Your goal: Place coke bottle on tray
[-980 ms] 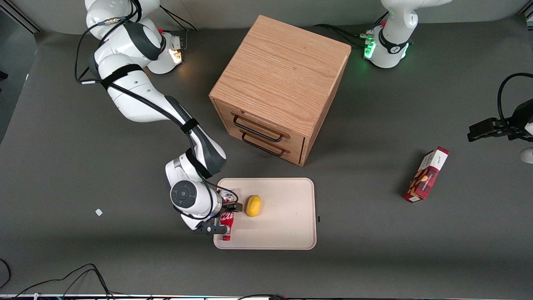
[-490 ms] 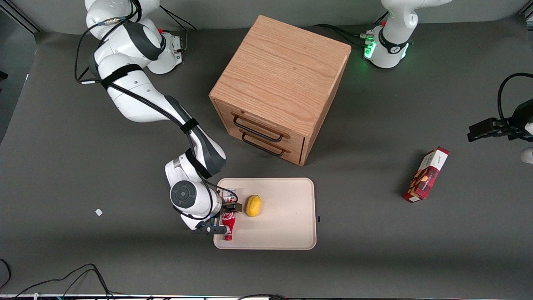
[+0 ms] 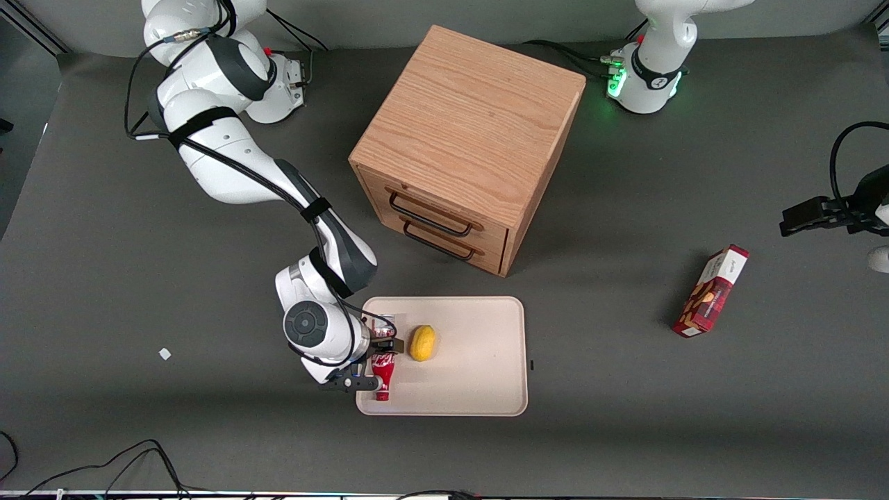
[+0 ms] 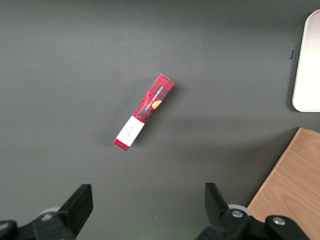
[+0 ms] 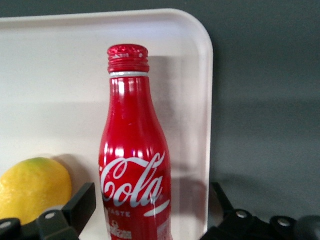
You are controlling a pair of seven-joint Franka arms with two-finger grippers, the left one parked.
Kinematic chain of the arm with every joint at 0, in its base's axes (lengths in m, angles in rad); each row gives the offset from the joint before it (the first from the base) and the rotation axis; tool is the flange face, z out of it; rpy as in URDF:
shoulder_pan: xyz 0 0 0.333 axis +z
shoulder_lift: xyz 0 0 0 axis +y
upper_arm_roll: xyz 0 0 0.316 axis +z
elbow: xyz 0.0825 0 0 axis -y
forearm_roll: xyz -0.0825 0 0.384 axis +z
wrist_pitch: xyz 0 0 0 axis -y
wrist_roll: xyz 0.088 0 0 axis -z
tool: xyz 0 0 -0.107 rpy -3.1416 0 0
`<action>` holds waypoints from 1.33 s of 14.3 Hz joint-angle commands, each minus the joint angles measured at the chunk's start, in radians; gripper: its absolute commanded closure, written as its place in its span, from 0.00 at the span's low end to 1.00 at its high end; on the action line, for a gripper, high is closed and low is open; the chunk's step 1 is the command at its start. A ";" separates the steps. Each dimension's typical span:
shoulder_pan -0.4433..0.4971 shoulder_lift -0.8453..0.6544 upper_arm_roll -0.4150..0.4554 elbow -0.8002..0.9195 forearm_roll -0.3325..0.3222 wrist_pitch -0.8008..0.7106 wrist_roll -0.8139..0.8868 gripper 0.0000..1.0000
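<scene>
The red coke bottle [image 3: 382, 373] lies on the cream tray [image 3: 472, 375], close to the rim at the working arm's end, its cap pointing toward the front camera. My right gripper [image 3: 370, 362] sits over the bottle's lower body, open. In the right wrist view the bottle [image 5: 132, 165] lies between the two black fingers [image 5: 82, 205] with a gap on each side, and my gripper [image 5: 150, 210] is not clamped on it. The tray [image 5: 60, 75] shows under the bottle. The bottle's base end is hidden under the gripper.
A yellow lemon [image 3: 423, 343] lies on the tray beside the bottle and shows in the right wrist view [image 5: 32, 187]. A wooden drawer cabinet [image 3: 469, 142] stands farther from the front camera than the tray. A red snack box [image 3: 710, 290] lies toward the parked arm's end.
The fingers have stayed open, and the bottle has settled a little on the tray. The arm has hardly moved.
</scene>
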 commanded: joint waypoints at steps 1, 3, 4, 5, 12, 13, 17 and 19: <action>-0.003 -0.030 0.007 0.021 -0.010 -0.066 0.000 0.00; -0.008 -0.087 0.009 0.021 -0.003 -0.131 0.007 0.00; -0.011 -0.125 0.008 0.020 0.020 -0.156 0.005 0.00; -0.021 -0.161 0.008 0.011 0.043 -0.188 0.005 0.00; -0.190 -0.643 0.012 -0.456 0.085 -0.249 0.039 0.00; -0.210 -0.700 0.012 -0.504 0.086 -0.262 0.030 0.00; -0.262 -0.765 0.012 -0.515 0.086 -0.358 -0.015 0.00; -0.287 -0.794 0.012 -0.515 0.088 -0.407 -0.077 0.00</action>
